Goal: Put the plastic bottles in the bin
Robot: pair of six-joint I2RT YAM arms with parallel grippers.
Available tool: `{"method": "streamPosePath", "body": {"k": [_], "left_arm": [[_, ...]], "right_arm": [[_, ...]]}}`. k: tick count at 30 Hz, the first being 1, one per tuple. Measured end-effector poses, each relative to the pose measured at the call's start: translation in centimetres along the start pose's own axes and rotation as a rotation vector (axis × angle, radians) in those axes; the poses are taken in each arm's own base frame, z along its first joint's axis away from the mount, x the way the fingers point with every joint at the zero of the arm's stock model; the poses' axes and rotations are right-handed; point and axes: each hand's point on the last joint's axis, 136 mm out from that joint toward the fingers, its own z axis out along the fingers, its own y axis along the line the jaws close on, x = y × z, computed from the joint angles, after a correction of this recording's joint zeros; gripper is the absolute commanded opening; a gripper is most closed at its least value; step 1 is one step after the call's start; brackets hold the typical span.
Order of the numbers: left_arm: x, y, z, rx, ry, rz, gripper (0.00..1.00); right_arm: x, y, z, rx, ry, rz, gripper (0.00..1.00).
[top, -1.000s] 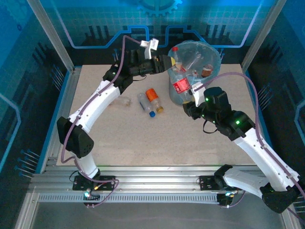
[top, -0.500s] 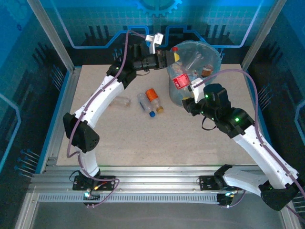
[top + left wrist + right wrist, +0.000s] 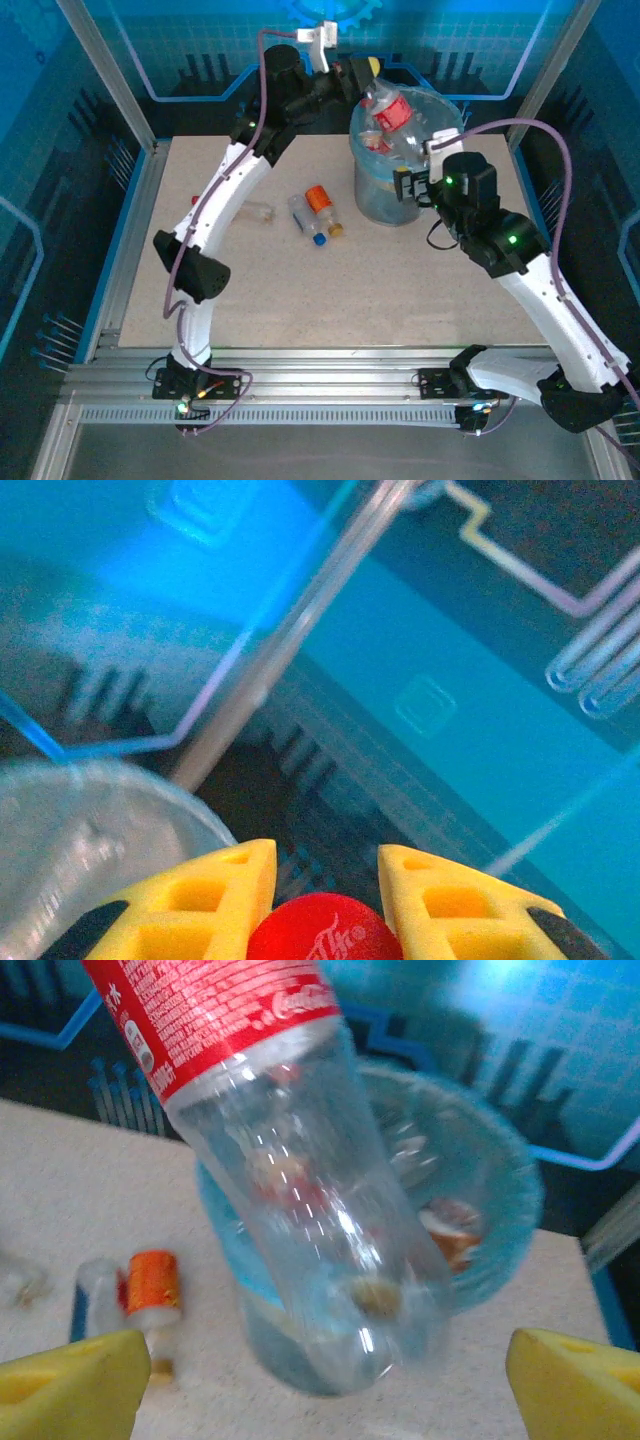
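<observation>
While the loose bottles on the table [image 3: 250,300] lie just where they lay a second ago, both arms have moved. Nearest, right of centre in the top view, the right gripper [image 3: 411,187] has climbed from the near side of the bin [image 3: 382,203] to a spot just beside its right wall. Its yellow fingers [image 3: 70,1385] stand wide apart at the bottom corners of the right wrist view, gripping nothing.

Left of the bin, at mid-frame, three bottles rest on their sides. An orange-labelled bottle [image 3: 321,202] lies closest to the bin, with a blue-capped bottle [image 3: 304,216] just beside it. A clear bottle [image 3: 259,212] lies farther left, apart from the pair.

The bin is round and grey, lined with a translucent pale blue bag [image 3: 515,1195]. In the right wrist view a reddish-labelled bottle [image 3: 450,1235] lies inside it.

Farthest, at upper centre, the left gripper [image 3: 357,73] has risen. A second ago it held its bottle high by the bin's left rim; now it is higher still. Its jaws are clamped on the red cap [image 3: 322,932] of the held bottle [image 3: 392,108], which hangs tilted, cap uppermost, over the far left part of the bin's mouth. This bottle is clear and looks empty. A red label with white lettering wraps its upper body, and below the label the bare plastic shows bright glints.
</observation>
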Motion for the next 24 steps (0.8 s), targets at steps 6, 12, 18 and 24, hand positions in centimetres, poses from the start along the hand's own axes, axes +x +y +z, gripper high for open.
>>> {"method": "streamPosePath", "body": {"k": [6,12,18,24], "left_arm": [[-0.5,4.0,3.2,-0.103,-0.120,0.126,0.00],[3.8,8.6,5.9,-0.243,-0.088,0.262,0.00],[5.8,8.6,6.8,-0.274,-0.057,0.349,0.00],[7.3,8.4,7.0,-0.273,0.002,0.389,0.00]], "right_arm": [[-1.0,-3.1,-1.6,0.106,-0.061,0.050,0.93],[-1.1,-4.6,-1.6,0.157,-0.070,0.071,0.93],[-0.4,-4.4,-0.9,0.152,-0.046,0.069,0.93],[0.4,-3.9,-0.2,0.130,-0.017,0.080,0.93]]}}
